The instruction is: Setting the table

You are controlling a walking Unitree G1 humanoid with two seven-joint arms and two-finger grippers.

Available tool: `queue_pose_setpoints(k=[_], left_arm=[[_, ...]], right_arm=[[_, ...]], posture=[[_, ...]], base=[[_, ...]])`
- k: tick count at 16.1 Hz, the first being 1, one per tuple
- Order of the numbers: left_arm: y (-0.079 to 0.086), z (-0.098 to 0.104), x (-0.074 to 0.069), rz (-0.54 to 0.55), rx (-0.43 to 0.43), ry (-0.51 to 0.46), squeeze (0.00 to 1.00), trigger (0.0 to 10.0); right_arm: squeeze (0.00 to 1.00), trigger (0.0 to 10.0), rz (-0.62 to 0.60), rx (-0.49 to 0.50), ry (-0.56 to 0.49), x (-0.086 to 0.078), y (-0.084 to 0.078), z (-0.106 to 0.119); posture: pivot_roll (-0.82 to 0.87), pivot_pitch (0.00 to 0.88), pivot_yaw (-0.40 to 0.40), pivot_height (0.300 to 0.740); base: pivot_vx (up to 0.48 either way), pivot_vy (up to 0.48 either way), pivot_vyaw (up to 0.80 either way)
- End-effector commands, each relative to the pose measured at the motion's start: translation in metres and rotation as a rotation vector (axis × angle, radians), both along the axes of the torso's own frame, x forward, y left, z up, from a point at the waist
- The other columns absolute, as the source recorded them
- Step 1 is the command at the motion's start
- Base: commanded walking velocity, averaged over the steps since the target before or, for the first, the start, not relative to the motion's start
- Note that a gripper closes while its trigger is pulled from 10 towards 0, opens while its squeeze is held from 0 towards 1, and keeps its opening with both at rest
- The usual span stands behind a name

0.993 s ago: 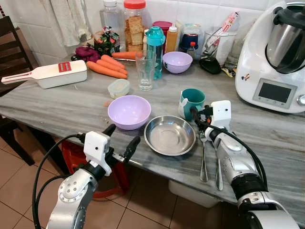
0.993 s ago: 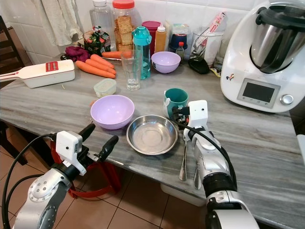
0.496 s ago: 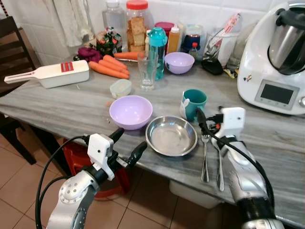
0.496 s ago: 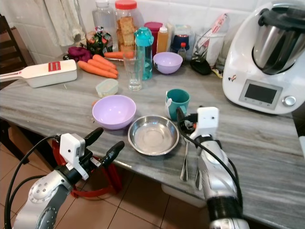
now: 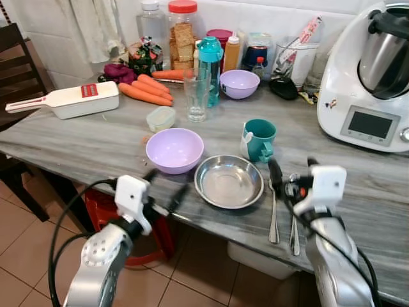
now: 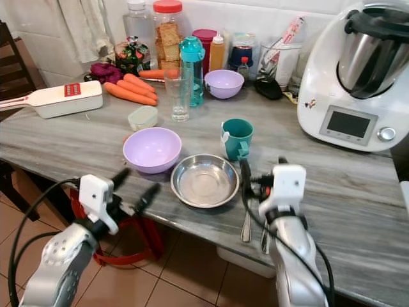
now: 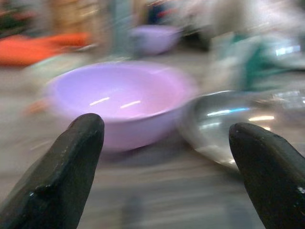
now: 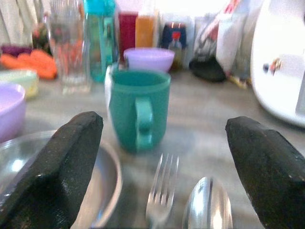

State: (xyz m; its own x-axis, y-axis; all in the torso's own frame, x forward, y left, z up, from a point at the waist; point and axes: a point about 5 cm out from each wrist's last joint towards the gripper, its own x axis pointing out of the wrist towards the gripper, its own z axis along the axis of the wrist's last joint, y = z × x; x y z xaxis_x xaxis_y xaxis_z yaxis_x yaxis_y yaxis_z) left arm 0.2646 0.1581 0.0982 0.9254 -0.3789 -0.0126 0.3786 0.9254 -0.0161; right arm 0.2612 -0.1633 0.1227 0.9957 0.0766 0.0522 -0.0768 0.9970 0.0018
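1. Your right gripper (image 5: 293,174) hovers with fingers spread wide and empty above the fork (image 5: 274,211) and spoon (image 5: 294,235).
2. Fork and spoon lie side by side on the grey countertop (image 5: 96,137), just right of the steel bowl (image 5: 229,181).
3. The teal mug (image 5: 259,140) stands behind the steel bowl; the lilac bowl (image 5: 174,149) sits to the steel bowl's left.
4. Your left gripper (image 5: 165,189) is held spread and empty at the counter edge, facing the lilac bowl.

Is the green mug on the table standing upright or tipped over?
Upright. The green mug rests on its base on the table, with its open rim facing up and its handle toward the robot, behind the fork.
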Motion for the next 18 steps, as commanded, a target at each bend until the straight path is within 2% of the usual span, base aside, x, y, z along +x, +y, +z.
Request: queue_pose_setpoints(k=[1,2,3,9,13,18], left_arm=[[0.010,-0.005,0.005,0.092,0.030,0.020,0.00,10.0],[0.012,-0.006,0.007,0.116,0.038,0.025,0.00,10.0],[0.014,-0.007,0.009,0.141,0.038,0.027,0.00,10.0],[0.009,0.003,0.017,0.175,0.011,-0.027,0.00,10.0],[0.012,0.013,0.022,0.262,0.028,-0.081,0.00,10.0],[0.019,0.012,0.028,0.357,0.075,-0.075,0.00,10.0]], right_arm=[[0.95,10.0,0.017,-0.002,0.006,-0.003,0.003,0.002],[0.95,10.0,0.016,0.003,0.006,-0.003,0.003,0.002],[0.00,10.0,0.021,0.003,-0.006,-0.003,0.003,0.004],[0.00,10.0,0.059,-0.028,-0.076,0.004,0.013,0.022],[0.00,10.0,0.102,-0.038,-0.114,0.005,0.021,0.029],[0.00,10.0,0.139,-0.048,-0.130,0.005,0.028,0.031]], posture=[[0.00,0.000,0.028,0.740],[0.00,0.000,0.028,0.740],[0.00,0.000,0.027,0.740],[0.00,0.000,0.014,0.740],[0.00,0.000,0.008,0.740],[0.01,0.000,0.011,0.740]], base=[[0.000,0.000,0.00],[0.000,0.000,0.00],[0.000,0.000,0.80],[0.000,0.000,0.80],[0.000,0.000,0.80],[0.000,0.000,0.80]])
